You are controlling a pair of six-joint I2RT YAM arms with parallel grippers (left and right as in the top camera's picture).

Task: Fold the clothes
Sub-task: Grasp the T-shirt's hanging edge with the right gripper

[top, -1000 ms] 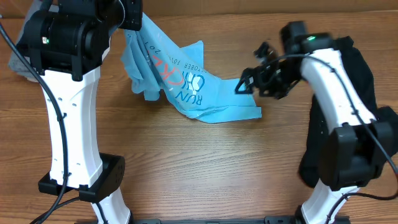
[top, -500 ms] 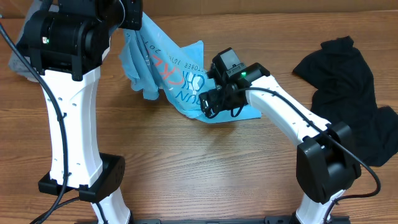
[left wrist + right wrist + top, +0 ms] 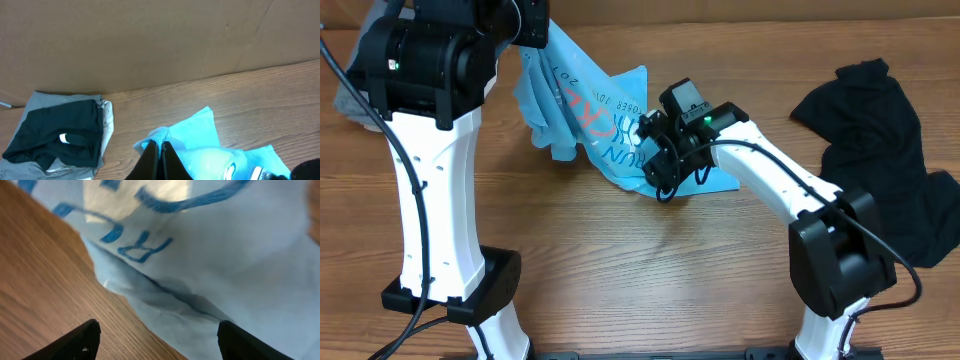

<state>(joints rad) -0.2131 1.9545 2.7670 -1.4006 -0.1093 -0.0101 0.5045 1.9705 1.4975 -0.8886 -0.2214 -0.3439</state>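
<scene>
Overhead, the left gripper [image 3: 535, 30] is clamped on the blue shirt [image 3: 605, 125], lifting one end off the bench [image 3: 640, 270]. The right gripper [image 3: 658, 170] hangs over the shirt's near edge, fingers apart. A black garment [image 3: 880, 140] lies well apart.

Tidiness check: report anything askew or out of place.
The light blue printed T-shirt hangs bunched from the left tool, one end trailing on the wooden table. The plain black fabric garment lies crumpled at the right.

light blue T-shirt [image 3: 605, 140] one end lifted, black garment [image 3: 880, 130] crumpled apart
</scene>
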